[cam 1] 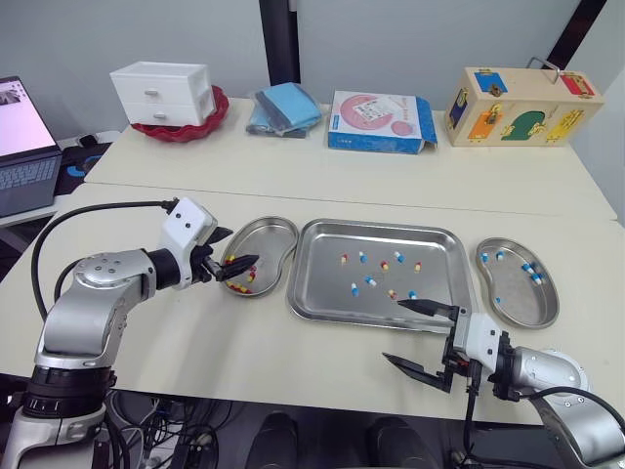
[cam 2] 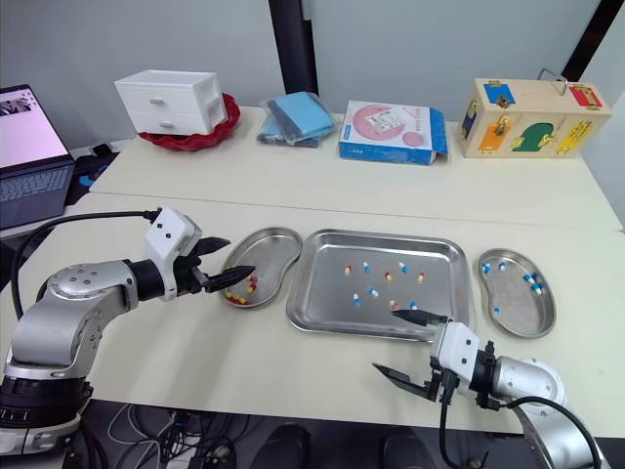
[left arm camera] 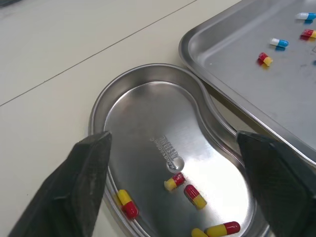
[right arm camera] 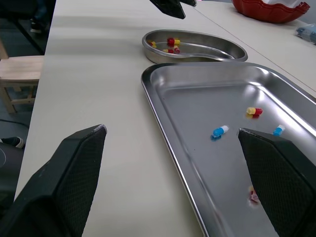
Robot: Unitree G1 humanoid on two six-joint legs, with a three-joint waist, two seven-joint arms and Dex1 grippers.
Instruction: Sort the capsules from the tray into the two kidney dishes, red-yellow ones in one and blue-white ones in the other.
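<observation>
Cream table (cam 1: pixel 322 176) bears the tray (cam 1: pixel 376 230) of loose capsules (cam 1: pixel 371 281) — red-yellows lie in the left dish (cam 1: pixel 278 227), blue-whites in the right dish (cam 1: pixel 542 313). Both left fingers (cam 1: pixel 239 266) and right fingers (cam 1: pixel 430 309) gape empty — straddle no capsule squarely.

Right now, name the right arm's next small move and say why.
Probably ease the right pincer forward and down onto the blue-white capsule nearest it. That pincer is open and empty at the near edge of the tray, unsorted capsules lie in the tray, and the right kidney dish holds blue-white ones.
</observation>
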